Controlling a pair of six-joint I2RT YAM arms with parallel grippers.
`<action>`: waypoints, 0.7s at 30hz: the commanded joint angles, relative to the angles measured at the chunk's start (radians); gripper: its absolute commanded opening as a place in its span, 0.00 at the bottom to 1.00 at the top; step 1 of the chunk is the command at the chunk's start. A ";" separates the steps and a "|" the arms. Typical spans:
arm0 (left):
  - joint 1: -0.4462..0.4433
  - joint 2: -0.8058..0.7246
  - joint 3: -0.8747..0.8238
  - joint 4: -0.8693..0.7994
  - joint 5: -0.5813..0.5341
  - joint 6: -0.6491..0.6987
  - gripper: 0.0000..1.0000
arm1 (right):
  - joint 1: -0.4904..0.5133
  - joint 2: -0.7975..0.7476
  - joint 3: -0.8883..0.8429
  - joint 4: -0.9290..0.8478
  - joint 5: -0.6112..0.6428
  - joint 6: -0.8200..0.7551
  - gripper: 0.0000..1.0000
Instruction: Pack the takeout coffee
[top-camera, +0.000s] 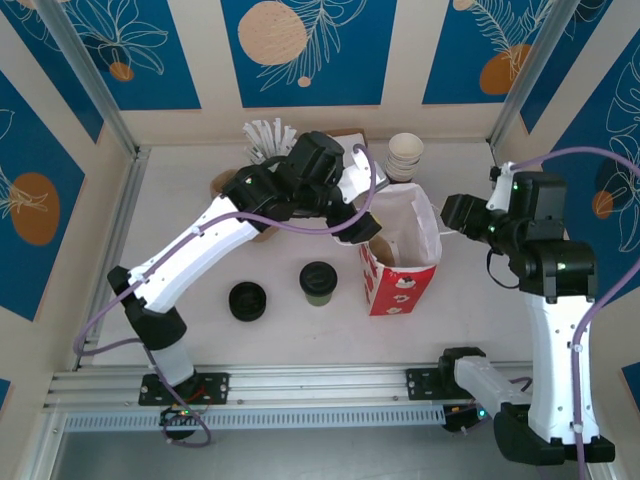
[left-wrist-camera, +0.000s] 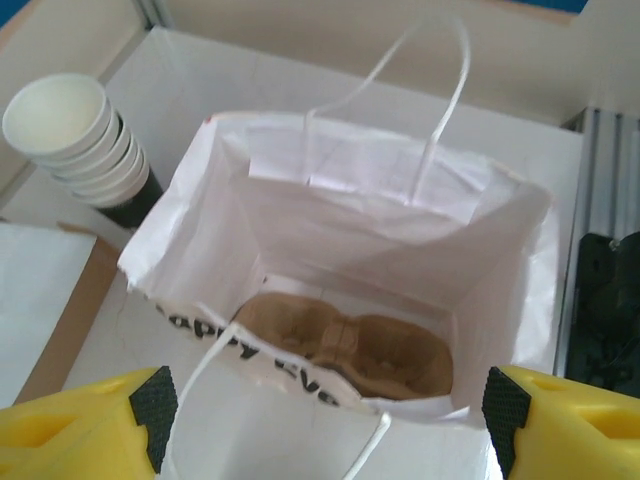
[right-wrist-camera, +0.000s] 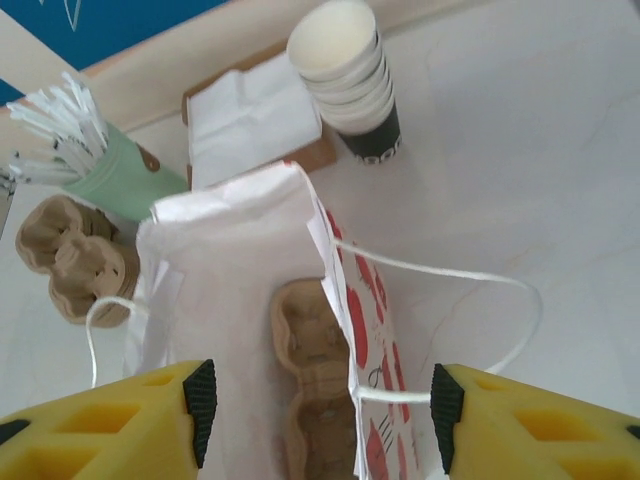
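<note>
One round-lidded olive paper cup (top-camera: 318, 283)

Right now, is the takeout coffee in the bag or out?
Out. The takeout coffee stands upright on the table, left of the bag; inside it lies a cardboard carrier.

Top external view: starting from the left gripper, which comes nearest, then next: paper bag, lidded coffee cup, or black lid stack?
1. paper bag, right below the left gripper.
2. lidded coffee cup, left of the bag.
3. black lid stack, farther left still.
</note>
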 joint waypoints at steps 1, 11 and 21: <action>0.023 -0.060 -0.045 0.034 -0.038 0.002 0.81 | -0.005 0.054 0.075 -0.033 0.033 -0.063 0.59; 0.033 -0.158 -0.170 0.073 -0.043 0.001 0.82 | -0.001 0.211 -0.003 0.113 -0.134 -0.125 0.54; 0.036 -0.186 -0.211 0.085 -0.066 0.009 0.82 | 0.011 0.361 -0.015 0.133 -0.161 -0.146 0.51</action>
